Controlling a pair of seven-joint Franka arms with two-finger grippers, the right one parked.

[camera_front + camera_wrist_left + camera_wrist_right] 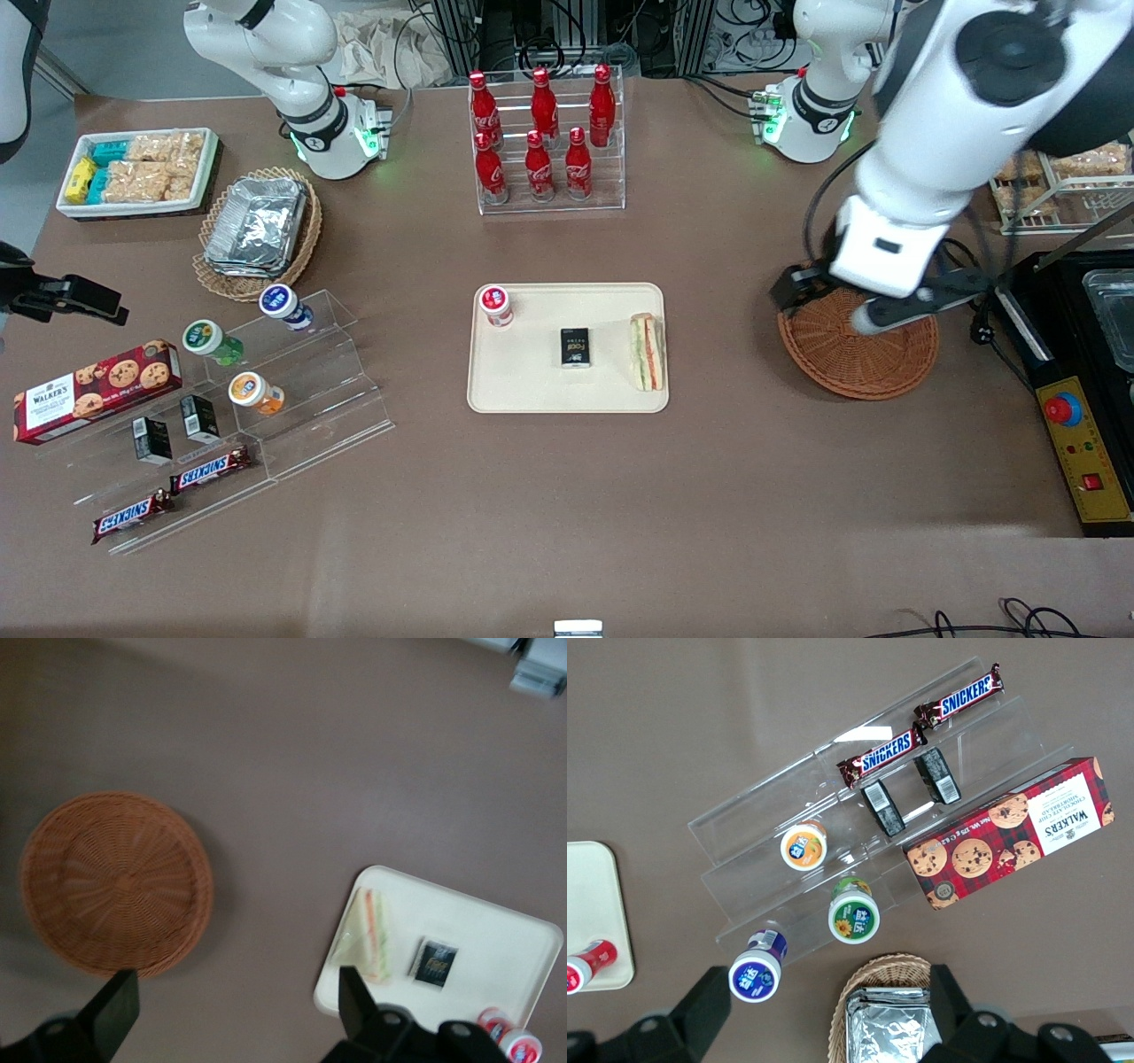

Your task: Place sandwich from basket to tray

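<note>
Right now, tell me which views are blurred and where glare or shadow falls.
Front view: sharp; the raised arm hides part of the basket, and the sandwich on the tray is evenly lit. Left wrist view: soft and slightly blurred, gripper open, shadow beside the basket. Right wrist view: crisp, glare on the clear acrylic stand.

Sandwich (646, 352) on tray (532, 399) — hand (873, 312) seemingly above basket (855, 359).

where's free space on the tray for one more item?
Tray: its strip nearest the front camera is bare, as is the patch between the red-capped bottle and the black box. The sandwich fills the edge toward the working arm. The basket is empty; the hand hovers open above it.
</note>
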